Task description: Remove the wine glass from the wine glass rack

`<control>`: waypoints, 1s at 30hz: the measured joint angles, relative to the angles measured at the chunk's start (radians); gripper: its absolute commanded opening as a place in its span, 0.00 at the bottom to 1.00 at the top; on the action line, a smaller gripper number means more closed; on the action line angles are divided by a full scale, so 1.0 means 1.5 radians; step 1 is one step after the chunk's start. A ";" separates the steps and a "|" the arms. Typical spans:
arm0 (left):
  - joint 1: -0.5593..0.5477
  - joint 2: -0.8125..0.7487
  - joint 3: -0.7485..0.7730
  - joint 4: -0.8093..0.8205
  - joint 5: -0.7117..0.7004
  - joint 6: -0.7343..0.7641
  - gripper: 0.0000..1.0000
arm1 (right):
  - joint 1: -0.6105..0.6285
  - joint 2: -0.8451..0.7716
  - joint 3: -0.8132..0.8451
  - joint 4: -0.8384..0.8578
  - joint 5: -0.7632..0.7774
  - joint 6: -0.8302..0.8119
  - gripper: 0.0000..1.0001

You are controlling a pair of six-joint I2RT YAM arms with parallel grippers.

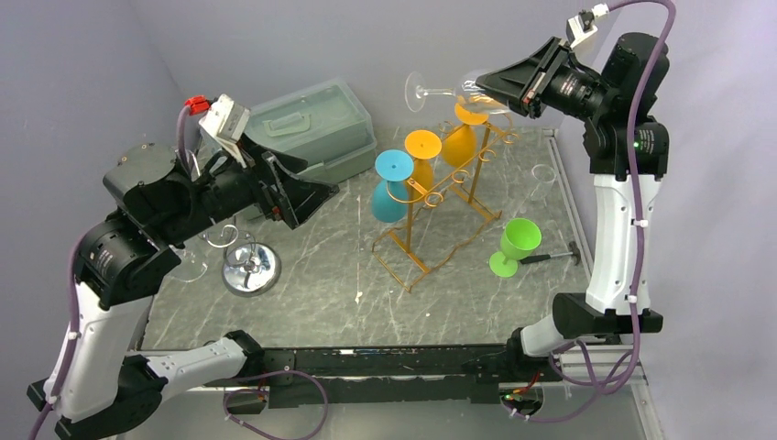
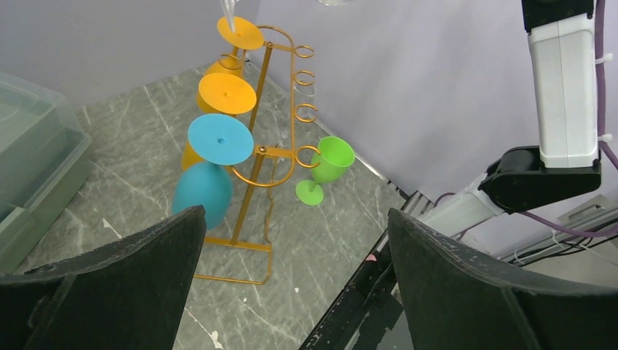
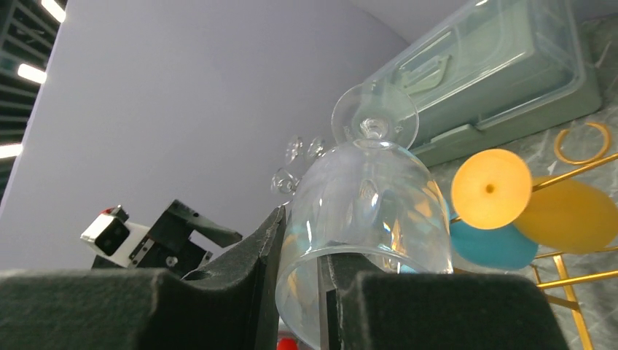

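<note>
The right jaws were closed to a narrow gap on the rim of the clear wine glass (image 3: 364,197). They pinched its bowl wall between them, with the foot pointing away from them. The wine glass rack (image 2: 261,151) lay below those jaws. The left jaws stood wide open and empty, the rack ahead of them on the desk (image 1: 321,275).

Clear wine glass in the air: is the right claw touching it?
Touching. Right wrist view: the right claw pinches the clear wine glass by its rim.
</note>
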 measured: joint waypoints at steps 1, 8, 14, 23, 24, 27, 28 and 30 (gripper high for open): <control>0.000 0.001 0.000 0.000 -0.002 0.003 1.00 | -0.003 -0.002 -0.009 0.004 0.001 0.000 0.00; 0.000 0.001 -0.009 0.000 -0.021 0.017 0.99 | -0.009 -0.020 -0.085 0.046 0.009 0.000 0.00; 0.000 0.002 -0.011 0.000 -0.031 0.020 0.99 | -0.009 -0.034 -0.108 0.094 0.009 -0.004 0.00; 0.000 0.002 -0.020 0.003 -0.033 0.020 1.00 | -0.012 -0.094 -0.130 0.151 0.396 -0.168 0.00; 0.000 0.002 -0.021 0.004 -0.033 0.019 0.99 | -0.011 -0.097 -0.129 0.155 0.413 -0.183 0.00; 0.000 0.003 -0.021 0.005 -0.033 0.019 0.99 | -0.009 -0.094 -0.108 0.155 0.454 -0.223 0.00; 0.000 0.003 -0.021 0.005 -0.033 0.019 0.99 | -0.008 -0.088 -0.096 0.153 0.468 -0.233 0.00; 0.000 0.006 -0.021 0.005 -0.033 0.020 0.99 | -0.008 -0.069 -0.065 0.151 0.493 -0.252 0.00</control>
